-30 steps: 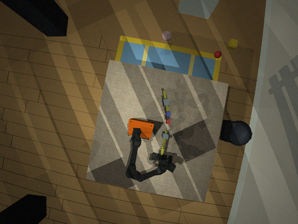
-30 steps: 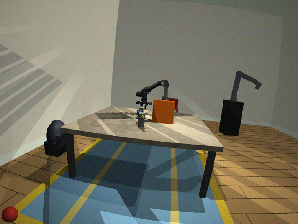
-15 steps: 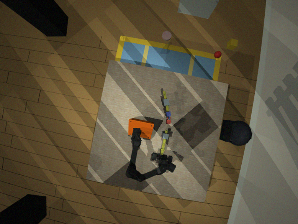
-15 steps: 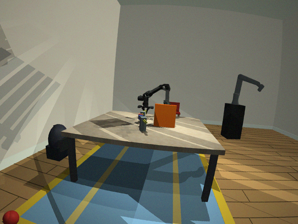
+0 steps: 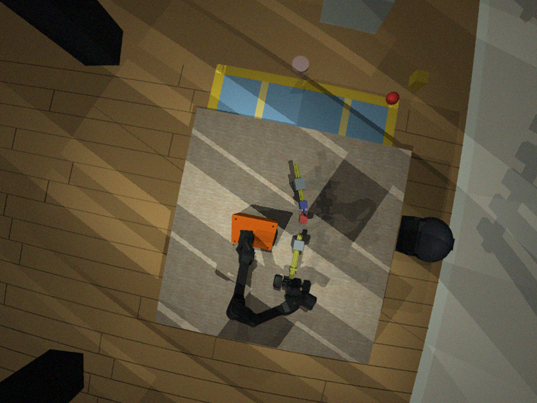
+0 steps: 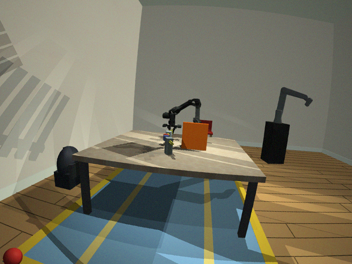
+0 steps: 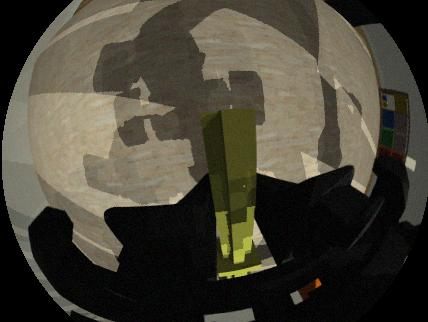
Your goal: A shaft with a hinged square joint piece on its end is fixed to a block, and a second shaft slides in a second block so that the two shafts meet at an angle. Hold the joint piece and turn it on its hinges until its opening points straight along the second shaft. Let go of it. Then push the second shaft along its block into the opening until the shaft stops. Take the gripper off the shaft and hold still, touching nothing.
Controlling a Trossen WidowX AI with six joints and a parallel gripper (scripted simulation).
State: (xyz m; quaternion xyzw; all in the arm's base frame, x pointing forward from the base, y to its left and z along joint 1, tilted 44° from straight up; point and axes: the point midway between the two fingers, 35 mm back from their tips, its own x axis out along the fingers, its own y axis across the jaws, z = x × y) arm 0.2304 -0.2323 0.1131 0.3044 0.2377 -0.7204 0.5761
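With the hand (image 5: 292,280) (image 6: 172,131) (image 7: 225,176) clamped on the second shaft (image 5: 293,263) (image 7: 238,165) in its block (image 5: 297,245) (image 6: 169,133), the joint piece (image 5: 303,218) looks turned and released, leaving the push into its opening, letting go and backing off.

Your gripper (image 5: 291,278) is closed on the far end of the yellow second shaft (image 5: 294,260), which runs through its grey block (image 5: 297,245), apart from the red joint piece (image 5: 303,219).
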